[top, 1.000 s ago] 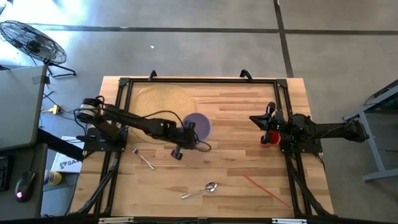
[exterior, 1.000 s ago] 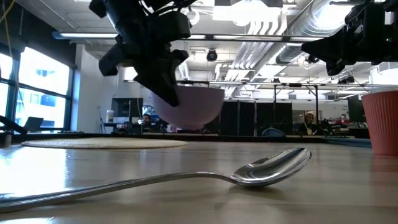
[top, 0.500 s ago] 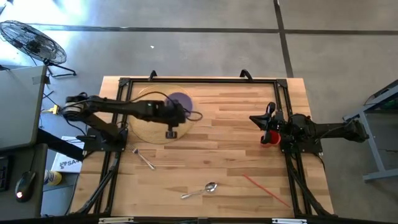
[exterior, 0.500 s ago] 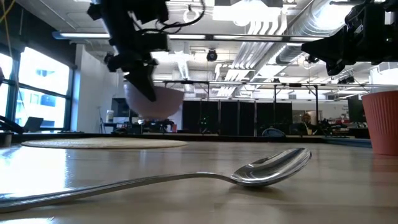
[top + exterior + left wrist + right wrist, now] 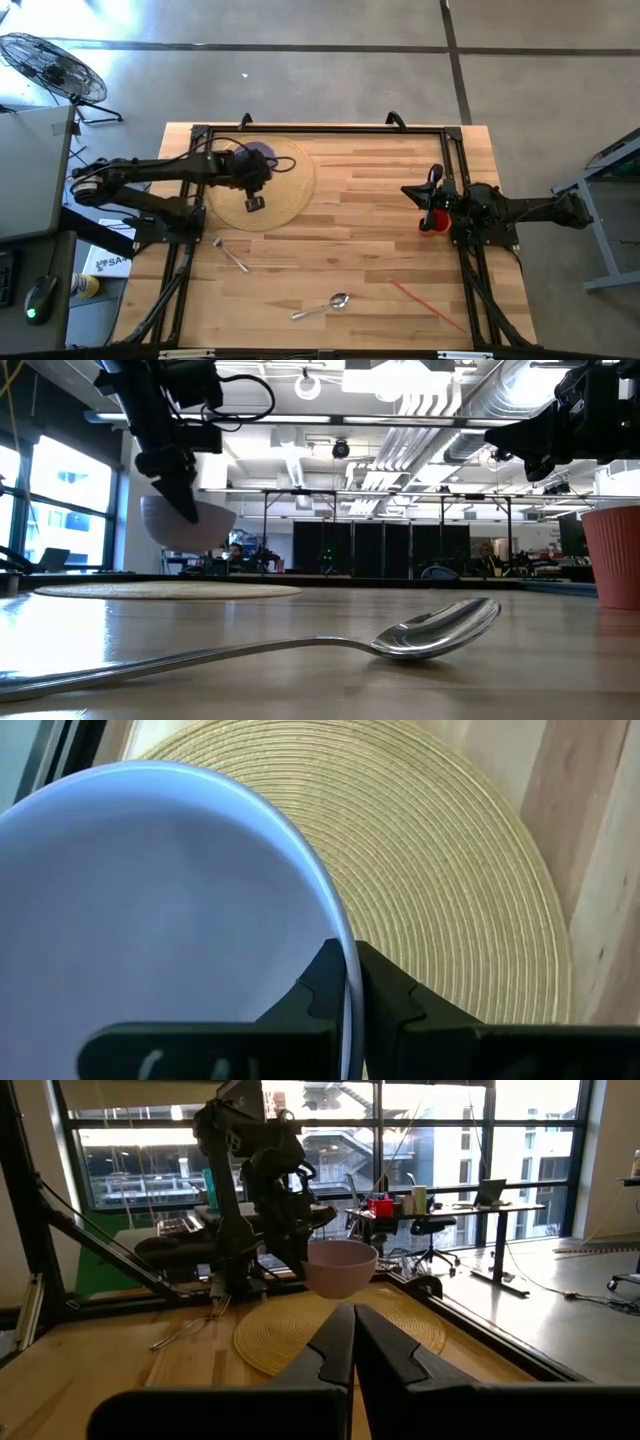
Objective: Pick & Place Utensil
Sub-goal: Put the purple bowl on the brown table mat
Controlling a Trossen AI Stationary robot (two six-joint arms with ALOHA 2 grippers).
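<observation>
1. Since the earlier frames the left hand [image 5: 254,172] has carried the pale lavender bowl [image 5: 252,157] from the middle of the wooden desk [image 5: 380,250] toward the upper left of the high view, and it is now over the round woven straw placemat [image 5: 290,185].
2. Seen through the left wrist camera, the left hand [image 5: 350,982] is pinched narrow on the bowl's rim [image 5: 170,900], one finger inside the wall and one outside, with the placemat [image 5: 450,880] below.
3. At desk level the bowl [image 5: 186,525] hangs clear above the placemat [image 5: 165,590], not touching it, under the dark arm at the upper left of that frame.
4. The utensil, a shiny metal spoon [image 5: 322,306], lies on the bare desk at the lower centre of the high view, well apart from the left hand and from the placemat.
5. It fills the foreground of the low view, bowl end [image 5: 435,628] to the right and handle running to the lower left edge.
6. A small metal fork [image 5: 233,256] lies near the desk's left side, below the placemat.
7. A thin red straw [image 5: 425,303] lies diagonally at the lower right.
8. The right hand [image 5: 414,190] waits at the right side of the desk, beside a red plastic cup [image 5: 432,220].
9. Its fingers [image 5: 335,1345] are nearly closed with only a slim gap and hold nothing.
10. That wrist camera looks across the desk at the bowl [image 5: 341,1266] over the placemat [image 5: 300,1332].
</observation>
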